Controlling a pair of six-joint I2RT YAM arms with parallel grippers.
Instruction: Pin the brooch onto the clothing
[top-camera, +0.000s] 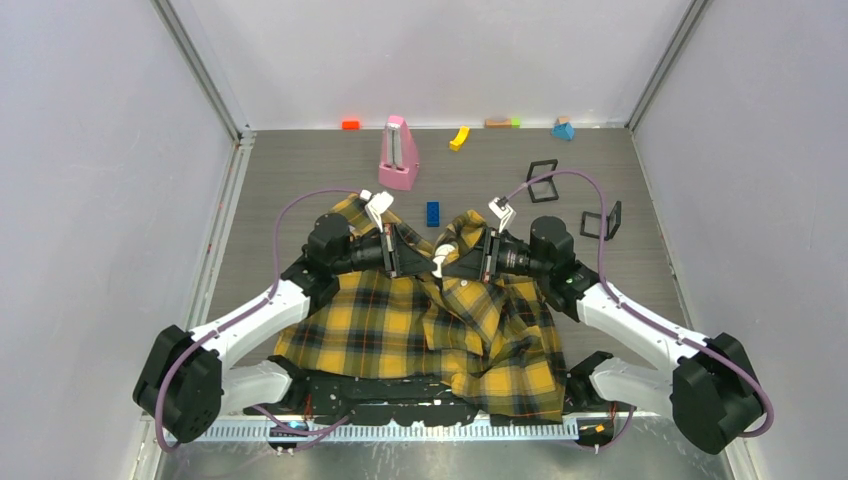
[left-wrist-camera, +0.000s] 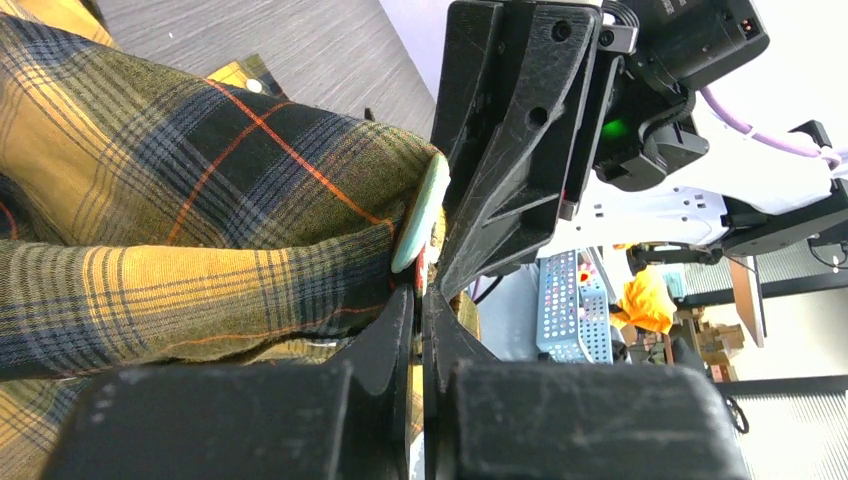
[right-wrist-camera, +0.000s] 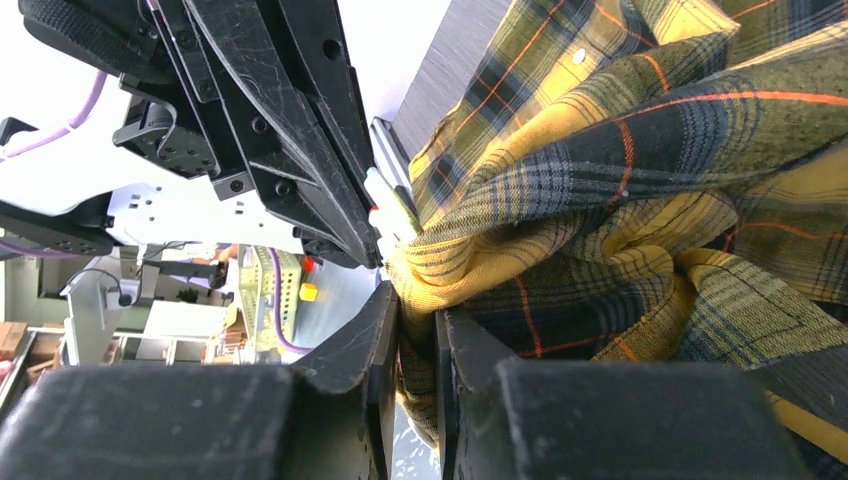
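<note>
The left gripper (left-wrist-camera: 420, 300) reached in over the upper part of the plaid shirt (top-camera: 400, 330), which lay rumpled on the near half of the grey table (top-camera: 300, 170). In the left wrist view its 2 fingers stood almost together, with only a thin slit between them. The brooch (left-wrist-camera: 422, 215) rose edge-on from their tips as a pale greenish disc, its lower rim apparently nipped there. The disc's face pressed flat against a bunched fold of the shirt on its left side.

Just right of the brooch, tip to tip with the left gripper, was the right gripper (right-wrist-camera: 415, 305). Its fingers were clamped on a yellow fold of the shirt, and the cloth was squeezed into the narrow gap between them and puckered above it. From overhead the 2 grippers met over the middle of the shirt, near the button placket.

Beyond the shirt, a pink wedge-shaped object (top-camera: 398, 155) stood upright. A blue brick (top-camera: 432, 212) lay just past the grippers, and a black square frame (top-camera: 541, 181) lay further right.
</note>
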